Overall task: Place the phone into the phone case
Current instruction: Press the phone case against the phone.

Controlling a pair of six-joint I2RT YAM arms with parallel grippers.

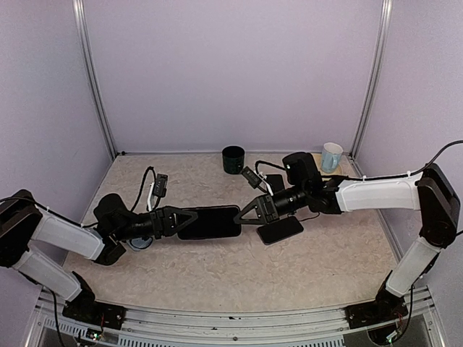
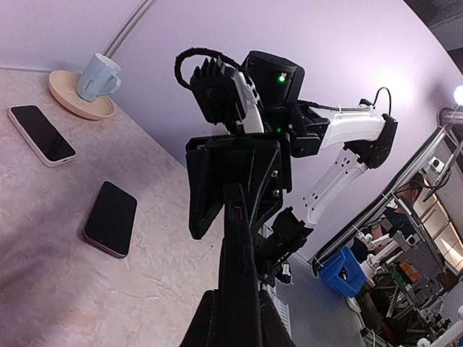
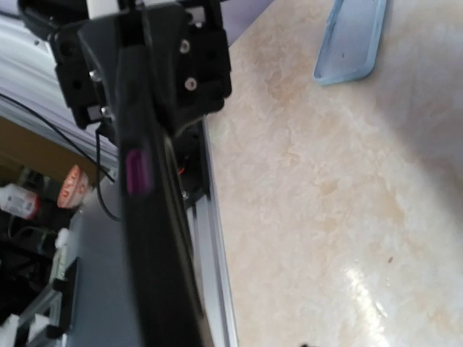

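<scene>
Both arms reach inward over the beige marbled tabletop [image 1: 217, 271] and meet near its middle. Left gripper [image 1: 189, 219] pressed together on the near-left end of the flat black smartphone [image 1: 213, 223], which hangs level above the table, clear of the surface. From the left wrist the phone shows edge-on, running away from the fingers, a small magenta mark on its thin side. Right gripper [image 1: 248, 210] sits at the phone's opposite end, its jaws to either side of the tip. They stand loose, though the right wrist view shows only the phone's dark edge and the left gripper's housing beyond. Light blue soft phone case [image 3: 352, 36] lies flat on the table, open side up, well apart from the held phone and empty. Just beside the right gripper, on its near-right side, a second dark phone with a purple rim [image 1: 281, 230] lies screen-up on the table. Farther back a third phone with a black screen and pale rim [image 2: 41, 134] lies flat, behind the right forearm. Along the back edge: a dark green cylindrical cup [image 1: 233, 160] upright near the centre, and a pale blue ceramic mug [image 1: 331, 156] standing on a round tan saucer [image 2: 72, 105] toward the right corner
</scene>
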